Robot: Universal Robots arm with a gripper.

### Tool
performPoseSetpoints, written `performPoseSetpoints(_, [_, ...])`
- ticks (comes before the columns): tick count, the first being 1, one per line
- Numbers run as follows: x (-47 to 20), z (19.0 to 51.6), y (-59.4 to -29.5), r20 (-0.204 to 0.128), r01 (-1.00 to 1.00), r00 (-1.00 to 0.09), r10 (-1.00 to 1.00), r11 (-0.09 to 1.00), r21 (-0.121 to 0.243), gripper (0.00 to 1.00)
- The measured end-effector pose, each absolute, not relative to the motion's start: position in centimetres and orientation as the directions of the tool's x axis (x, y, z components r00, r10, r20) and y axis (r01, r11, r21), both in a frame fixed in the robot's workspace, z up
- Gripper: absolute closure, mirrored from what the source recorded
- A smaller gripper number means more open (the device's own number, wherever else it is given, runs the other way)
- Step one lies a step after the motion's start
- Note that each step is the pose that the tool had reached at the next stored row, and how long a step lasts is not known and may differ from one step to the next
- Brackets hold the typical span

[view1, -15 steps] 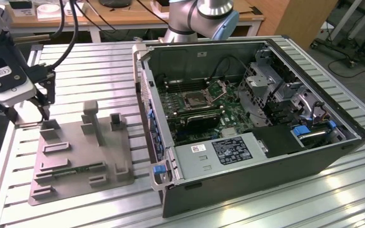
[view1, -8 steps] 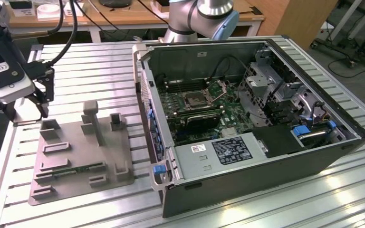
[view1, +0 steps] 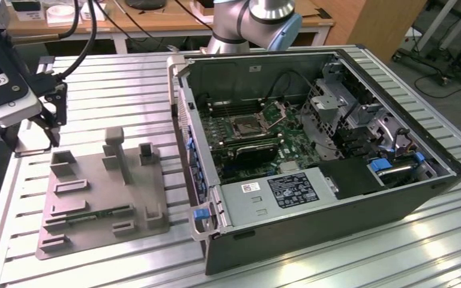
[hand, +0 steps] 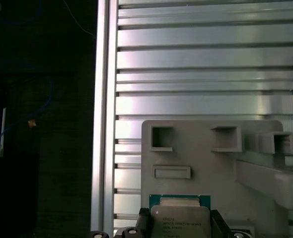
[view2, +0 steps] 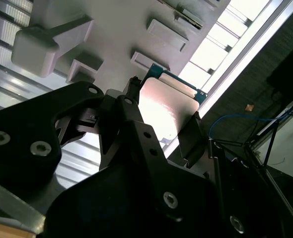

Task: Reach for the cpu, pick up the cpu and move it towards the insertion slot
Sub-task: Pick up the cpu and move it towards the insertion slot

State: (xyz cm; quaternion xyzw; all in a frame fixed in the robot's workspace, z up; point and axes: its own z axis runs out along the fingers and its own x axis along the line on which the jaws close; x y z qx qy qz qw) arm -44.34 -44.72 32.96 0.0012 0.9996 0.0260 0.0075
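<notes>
we are seeing the gripper (view1: 38, 143) hanging at the exterior view's left, over the far corner of the grey tray (view1: 94, 213), which is lying on the slatted metal table (view1: 118, 78). its claw is pinching the cpu (view2: 162, 111). in the second wrist view the two black fingers (view2: 190, 139) are pressing against opposite edges of the chip. its pale silver top is facing the camera, with a thin green rim showing along one edge. in the first wrist view the chip is sitting over the tray's moulded recesses, with a finger on each side. we cannot tell whether it is touching the tray or hanging clear of it. the insertion slot (view1: 249, 126) is lying well apart, toward the exterior view's right, on the green motherboard (view1: 299, 138) inside the open computer case (view1: 335, 225). its hinged metal frame (view1: 278, 111) is standing raised beside the dark centre.
</notes>
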Motion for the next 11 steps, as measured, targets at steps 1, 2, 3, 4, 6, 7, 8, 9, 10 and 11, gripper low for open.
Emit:
performPoseSetpoints(1, [-44.33,33.01,-44.72,-0.015,0.002,-1.0,0.003,0.999,0.052,0.45])
performPoseSetpoints(2, [-44.34,33.06,-44.72,-0.015,0.002,-1.0,0.003,0.999,0.052,0.45])
performPoseSetpoints(3, [-44.33,33.11,-44.72,-0.015,0.002,-1.0,0.003,0.999,0.052,0.45])
performPoseSetpoints(4, [-44.33,33.16,-44.72,-0.015,0.002,-1.0,0.003,0.999,0.052,0.45])
performPoseSetpoints(6, [-44.33,33.28,-44.72,-0.015,0.002,-1.0,0.003,0.999,0.052,0.45])
performPoseSetpoints(7, [-44.34,33.35,-44.72,-0.015,0.002,-1.0,0.003,0.999,0.052,0.45])
performPoseSetpoints(8, [-44.34,33.41,-44.72,-0.015,0.002,-1.0,0.003,0.999,0.052,0.45])
performPoseSetpoints(9, [-44.34,33.46,-44.72,-0.015,0.002,-1.0,0.003,0.999,0.052,0.45])
performPoseSetpoints(10, [-44.33,33.51,-44.72,-0.015,0.002,-1.0,0.003,0.999,0.052,0.45])
performPoseSetpoints(11, [-44.34,33.56,-44.72,-0.015,0.002,-1.0,0.003,0.999,0.052,0.45])
